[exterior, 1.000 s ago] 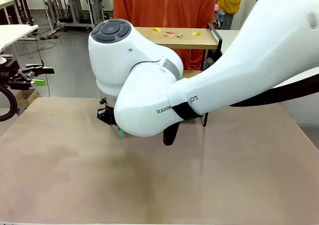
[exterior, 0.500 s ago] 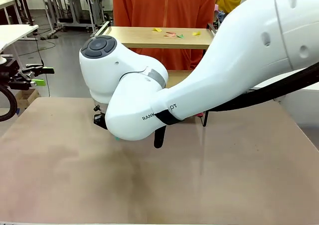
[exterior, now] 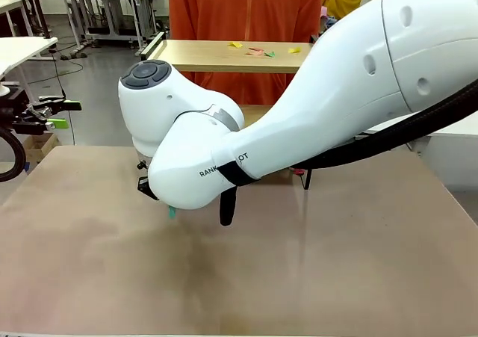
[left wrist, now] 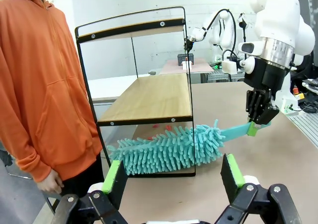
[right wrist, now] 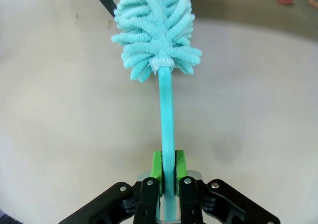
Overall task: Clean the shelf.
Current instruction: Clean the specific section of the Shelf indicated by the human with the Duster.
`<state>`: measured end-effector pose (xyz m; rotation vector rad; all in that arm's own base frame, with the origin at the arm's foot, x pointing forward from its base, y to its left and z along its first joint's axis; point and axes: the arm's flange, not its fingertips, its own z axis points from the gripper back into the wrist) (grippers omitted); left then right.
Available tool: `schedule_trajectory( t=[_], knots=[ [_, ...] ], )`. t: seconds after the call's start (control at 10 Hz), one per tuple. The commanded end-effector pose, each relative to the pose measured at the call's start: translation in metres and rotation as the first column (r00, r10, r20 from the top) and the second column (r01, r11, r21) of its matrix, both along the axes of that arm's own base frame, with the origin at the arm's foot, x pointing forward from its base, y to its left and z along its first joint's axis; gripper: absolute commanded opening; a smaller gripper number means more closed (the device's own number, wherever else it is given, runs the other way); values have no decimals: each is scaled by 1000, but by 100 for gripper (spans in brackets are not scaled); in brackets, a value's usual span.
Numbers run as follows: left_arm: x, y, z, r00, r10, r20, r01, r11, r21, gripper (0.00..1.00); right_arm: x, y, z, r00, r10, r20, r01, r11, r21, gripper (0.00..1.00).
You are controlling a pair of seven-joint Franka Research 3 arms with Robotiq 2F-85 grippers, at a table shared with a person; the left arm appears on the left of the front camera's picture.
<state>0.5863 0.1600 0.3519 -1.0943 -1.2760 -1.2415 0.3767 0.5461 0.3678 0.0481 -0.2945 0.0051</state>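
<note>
- The right gripper [right wrist: 168,164] is clamped tight on the flat teal handle of a duster [right wrist: 167,114]; its green pads press the handle from both sides, near its end.
- From the left wrist view, that same right gripper [left wrist: 259,119] hangs fingers-down above the table, holding the handle's end, and the duster [left wrist: 169,147] stretches away from it toward the shelf.
- The duster's fluffy teal head lies low, under the shelf's lower board and across the open bottom of the frame — whether it touches the table I cannot tell.
- The shelf [left wrist: 154,97] stands upright at the far side of the table [exterior: 336,262], just in front of a person [exterior: 246,8] in an orange hoodie.
- In the front view the right arm reaches across the middle and covers most of the shelf [exterior: 216,55]; the top board shows above it.
- Small coloured scraps [exterior: 258,51] — yellow, pink, green — lie on the top board toward its right end.
- A few red bits [left wrist: 161,128] lie on the table beneath the lower board.
- The left gripper [left wrist: 173,177] is spread wide and empty, well back from the shelf, pointing at its side.
- The person's hand [left wrist: 49,184] hangs down beside the shelf's frame.
</note>
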Motion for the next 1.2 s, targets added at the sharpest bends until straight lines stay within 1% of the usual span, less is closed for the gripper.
schedule_trajectory(
  t=[0.0,0.1,0.2,0.3,0.4,0.6,0.8,1.1],
  knots=[
    [-1,0,2,1000,-1,3,1,1000,1,100,-1,-3,-1,1000,9,26,-8,1000,-16,13],
    [-1,0,2,1000,-1,3,1,1000,1,100,-1,-3,-1,1000,9,26,-8,1000,-16,13],
    [-1,0,2,1000,-1,3,1,1000,1,100,1,0,-1,1000,0,3,0,1000,-3,13],
    [-1,0,2,1000,-1,3,1,1000,1,100,8,-11,-3,999,15,-38,-16,1000,-16,13],
    [-1,0,2,1000,-1,3,1,1000,1,100,12,-27,-9,998,-8,-62,7,1000,-12,13],
    [-1,0,2,1000,-1,3,1,1000,1,100,17,-64,-29,992,-22,-120,22,1000,-5,13],
    [-1,0,2,1000,-1,3,1,1000,1,100,13,-95,-36,991,-29,-132,29,1000,4,13],
    [-1,0,2,1000,-1,3,1,1000,1,100,7,-147,-34,989,-62,-138,69,997,45,13]
  ],
)
